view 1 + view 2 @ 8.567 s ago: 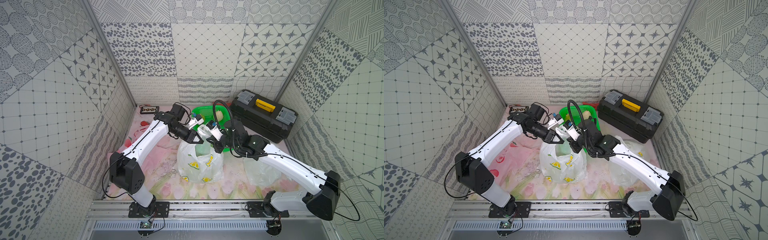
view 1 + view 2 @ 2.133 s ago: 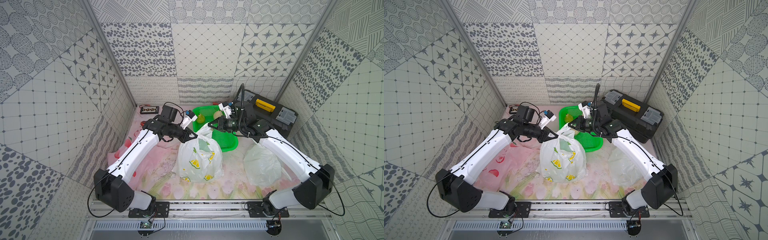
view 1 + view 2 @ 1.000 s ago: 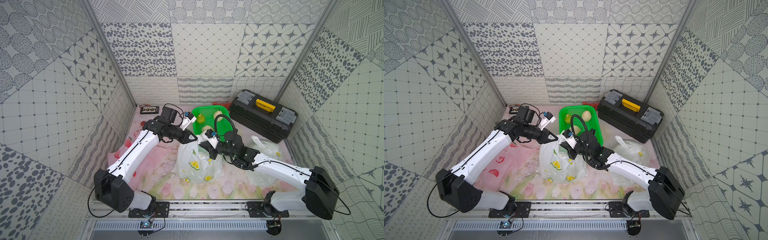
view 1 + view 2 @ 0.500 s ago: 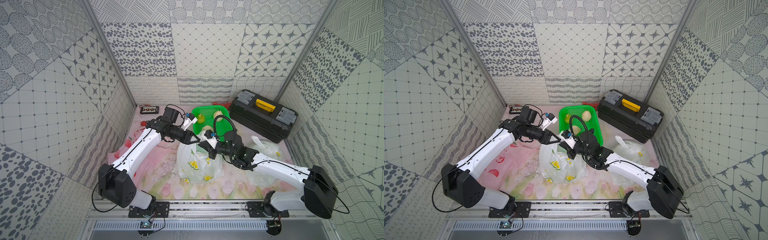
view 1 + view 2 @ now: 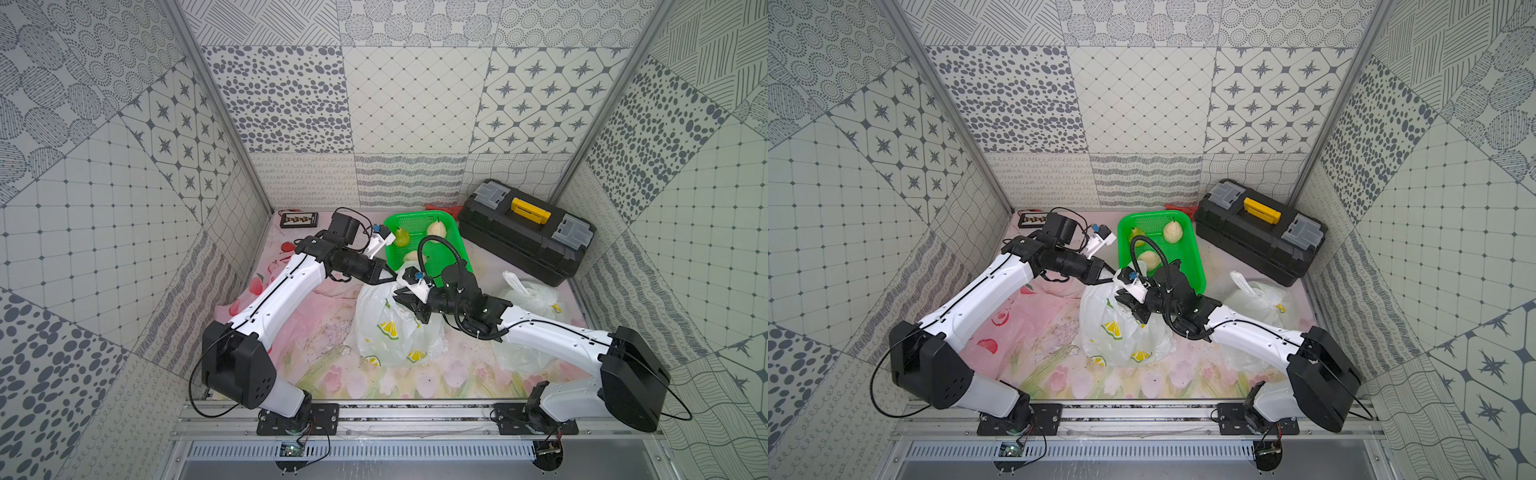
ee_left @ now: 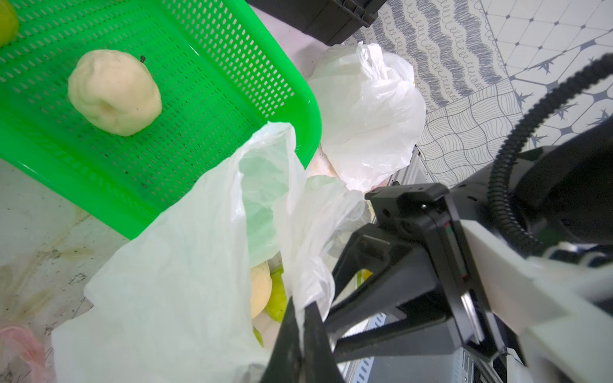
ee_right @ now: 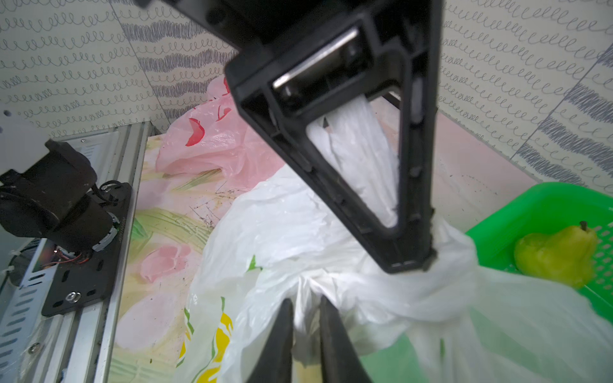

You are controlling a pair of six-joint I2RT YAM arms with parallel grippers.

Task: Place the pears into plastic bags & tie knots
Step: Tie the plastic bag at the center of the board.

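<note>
Patterned grey-and-white tile walls enclose a tabletop covered with a pink floral cloth [image 5: 332, 376]. At its centre stands a thin white plastic bag with yellow lemon-slice prints [image 5: 390, 332], and both arms meet at its mouth.

I read the left gripper [image 6: 300, 310] as closed: its wrist view shows a fold of that bag's rim trapped between its fingers. The right gripper [image 7: 306, 308] straddles a gathered twist of the same bag with its jaws slightly apart. Whether they pinch it I cannot tell.

Inside the bag I see a pale cream pear [image 6: 260, 291] touching a yellow-green pear [image 6: 278, 295]. Just behind the bag, a green perforated plastic basket [image 5: 453, 232] holds three more: a small yellow-green fruit [image 5: 401, 237], a cream fruit at the back [image 5: 435, 228] and a cream fruit at the front [image 5: 411, 255].

A second white bag [image 5: 528, 295], bunched at its top, sits to the right of the basket, near a black plastic toolbox with a yellow handle [image 5: 523, 232].
</note>
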